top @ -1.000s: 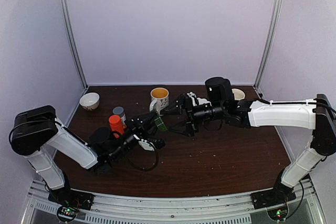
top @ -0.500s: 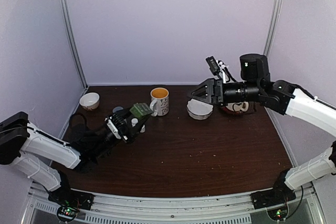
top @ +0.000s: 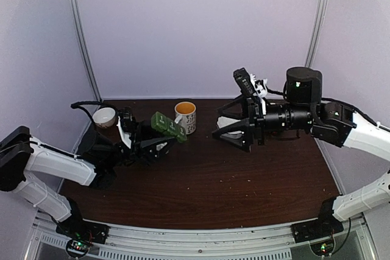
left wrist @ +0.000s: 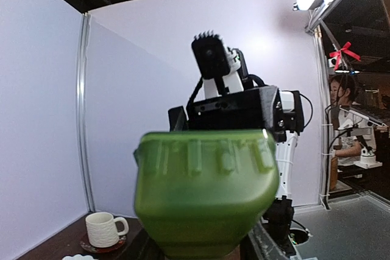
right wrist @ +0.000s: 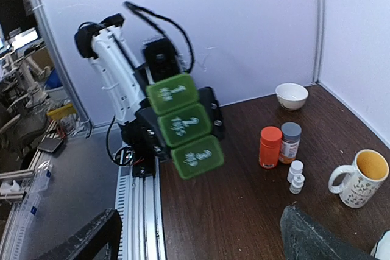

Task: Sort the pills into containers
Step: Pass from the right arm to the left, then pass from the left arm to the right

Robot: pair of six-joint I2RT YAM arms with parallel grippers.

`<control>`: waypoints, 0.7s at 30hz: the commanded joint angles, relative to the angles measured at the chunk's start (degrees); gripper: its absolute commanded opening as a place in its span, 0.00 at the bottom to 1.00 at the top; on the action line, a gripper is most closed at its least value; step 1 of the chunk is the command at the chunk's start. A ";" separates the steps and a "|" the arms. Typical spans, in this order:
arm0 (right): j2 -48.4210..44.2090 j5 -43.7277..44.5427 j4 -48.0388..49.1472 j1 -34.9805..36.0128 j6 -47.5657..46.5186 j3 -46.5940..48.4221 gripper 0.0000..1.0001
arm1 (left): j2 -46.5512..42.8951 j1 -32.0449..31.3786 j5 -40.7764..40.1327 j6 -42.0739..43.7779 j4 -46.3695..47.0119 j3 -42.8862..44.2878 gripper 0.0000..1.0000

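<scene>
— Since a second ago, the left arm has turned its wrist upward, so the pill box (top: 169,126) sits higher and more tilted. The right arm has risen and drawn back from it.
— Where is the box now?
— In the air above the table (top: 244,187), just left of the mug (top: 186,117), between the two grippers. The right wrist camera sees its three green lids (right wrist: 183,124) in a slanting row, each with a pale number, blurred but readable.
— What has hold of it?
— The left gripper (top: 157,135), closed on one end of it. In the left wrist view the box fills the foreground, out of focus.
— And the other one?
— The right gripper (top: 217,123) has its fingers spread wide with nothing between them. It points at the box but is apart from it.
— Anything else around?
— On the table, an orange bottle (right wrist: 270,147) and a grey-capped bottle (right wrist: 290,142) stand side by side, with two small white bottles (right wrist: 296,175) just beside them. A white bowl (top: 104,116) sits at the back left corner.
</scene>
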 commanded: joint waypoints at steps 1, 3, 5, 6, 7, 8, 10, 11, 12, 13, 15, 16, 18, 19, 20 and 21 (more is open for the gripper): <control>0.81 0.69 -1.08 3.44 -12.85 5.29 0.95 | 4.02 0.70 9.31 -11.54 3.65 4.67 0.41; 3.13 0.25 -3.82 4.41 -13.55 8.31 0.95 | 5.34 0.70 10.09 -12.53 3.60 5.67 0.40; 5.91 2.46 -7.54 6.21 -15.56 11.20 0.94 | 6.11 0.70 10.27 -13.07 3.61 6.20 0.40; 7.03 4.09 -8.68 7.08 -16.44 12.20 0.94 | 6.67 0.70 10.94 -13.46 3.57 6.65 0.40; 8.12 5.32 -9.49 7.84 -17.17 12.86 0.93 | 7.15 0.70 11.58 -13.86 3.49 7.11 0.40; 9.00 6.40 -9.73 8.30 -17.33 13.48 0.92 | 7.67 0.75 12.01 -14.35 3.43 7.51 0.40; 10.61 6.88 -9.93 8.77 -17.08 14.66 0.91 | 8.44 0.71 12.44 -14.82 3.58 8.02 0.40; 11.22 7.06 -9.77 8.90 -16.96 15.14 0.91 | 8.69 0.74 12.65 -14.80 3.64 8.12 0.40; 11.77 7.92 -9.33 9.12 -16.66 15.47 0.91 | 8.80 0.73 12.80 -14.67 3.63 8.15 0.40; 12.14 8.53 -8.93 9.33 -16.44 15.69 0.91 | 8.81 0.71 12.90 -14.56 3.66 8.15 0.40; 12.92 9.29 -8.32 9.54 -15.88 16.12 0.91 | 8.89 0.73 13.15 -14.40 3.60 8.15 0.40; 13.41 9.63 -8.21 9.62 -15.60 16.44 0.91 | 8.98 0.72 13.30 -14.32 3.61 8.07 0.40; 14.28 10.16 -8.38 9.64 -15.12 17.03 0.91 | 8.92 0.70 13.51 -13.92 3.60 7.94 0.40; 14.66 10.33 -8.44 9.68 -15.08 17.29 0.91 | 8.91 0.70 13.52 -13.80 3.60 7.85 0.40; 15.09 10.28 -8.60 9.65 -14.92 17.52 0.90 | 8.97 0.70 13.65 -13.67 3.60 7.80 0.40; 15.39 10.11 -8.63 9.65 -14.87 17.62 0.90 | 8.92 0.70 13.63 -13.65 3.62 7.80 0.40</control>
